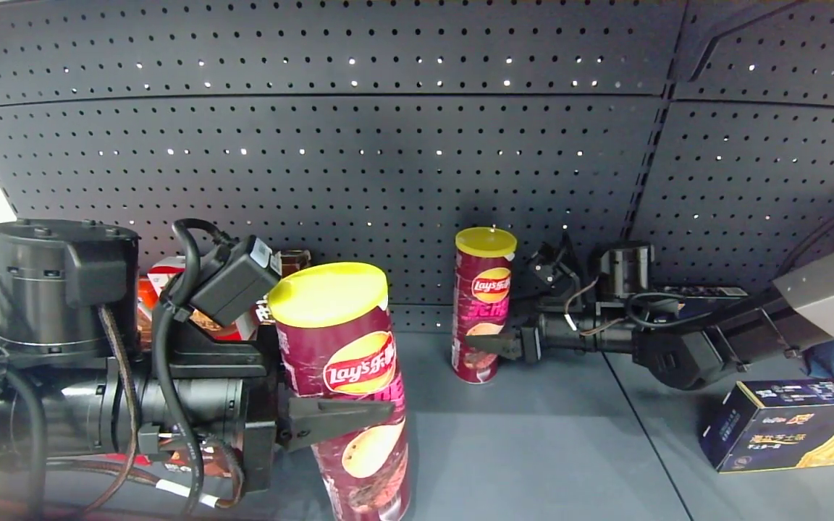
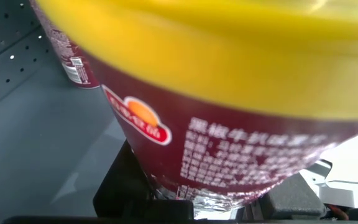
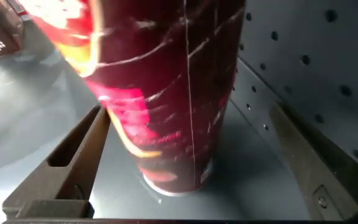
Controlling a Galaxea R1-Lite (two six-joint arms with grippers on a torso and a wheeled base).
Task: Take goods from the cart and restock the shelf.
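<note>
Two chip cans on site. The near can (image 1: 348,376), yellow-lidded and leaning slightly, is clamped in the left gripper (image 1: 344,420) at the front of the shelf (image 1: 533,449); head view cuts off its base. The far can (image 1: 481,304) stands upright by the pegboard (image 1: 388,159). The right gripper (image 1: 493,346) sits at its lower half. Right wrist view adds that the fingers (image 3: 73,168) are spread either side, not touching. A dark box (image 1: 793,423) lies to the right.

Grey shelf (image 1: 533,449): upright chip can (image 1: 482,304), dark box (image 1: 793,427).

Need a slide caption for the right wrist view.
Open right gripper straddling a chip can standing on the shelf.
</note>
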